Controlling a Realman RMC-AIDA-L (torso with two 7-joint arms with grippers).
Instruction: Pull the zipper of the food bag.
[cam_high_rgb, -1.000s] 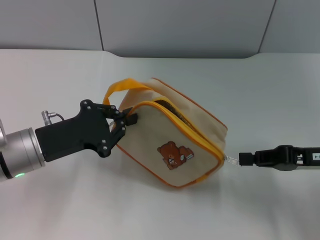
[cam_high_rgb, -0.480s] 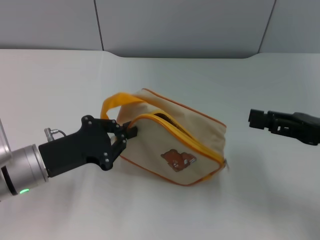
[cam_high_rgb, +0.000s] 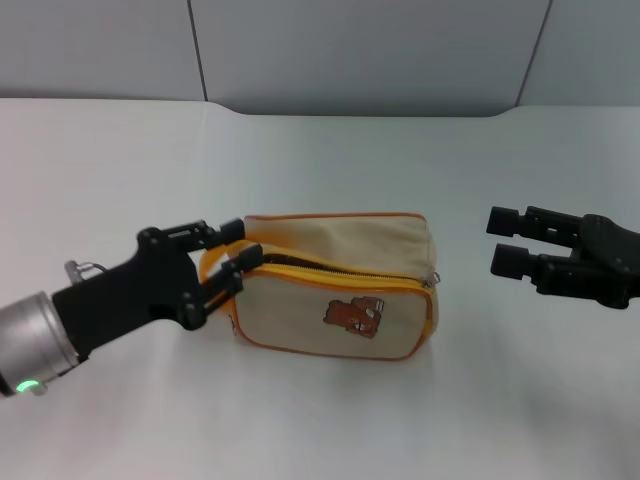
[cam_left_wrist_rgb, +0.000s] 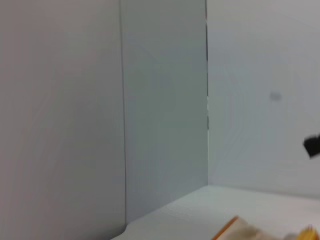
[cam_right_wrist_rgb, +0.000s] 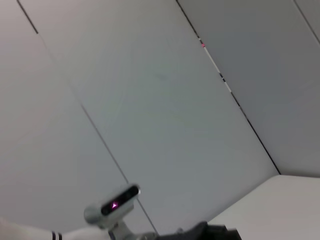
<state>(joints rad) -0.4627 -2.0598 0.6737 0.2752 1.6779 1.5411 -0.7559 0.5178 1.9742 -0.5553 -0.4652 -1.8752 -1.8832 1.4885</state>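
Observation:
The food bag (cam_high_rgb: 335, 300), beige canvas with orange piping and a brown bear picture, lies flat on the white table (cam_high_rgb: 330, 160). The orange zipper (cam_high_rgb: 340, 271) runs along its upper front edge. Its small silver pull tab (cam_high_rgb: 436, 279) sits at the bag's right end. My left gripper (cam_high_rgb: 244, 242) is at the bag's left end, open, with the orange loop handle (cam_high_rgb: 214, 263) between its fingers. My right gripper (cam_high_rgb: 507, 241) is open and empty, to the right of the bag and apart from the pull tab. A strip of the bag (cam_left_wrist_rgb: 240, 231) shows in the left wrist view.
Grey wall panels (cam_high_rgb: 360, 50) stand behind the table's far edge. Both wrist views show mostly wall. The right gripper's tip (cam_left_wrist_rgb: 312, 146) shows far off in the left wrist view.
The right gripper let go of the pull tab, drew back to the right and opened. The left gripper opened and lowered. The bag dropped from tilted to flat on the table.

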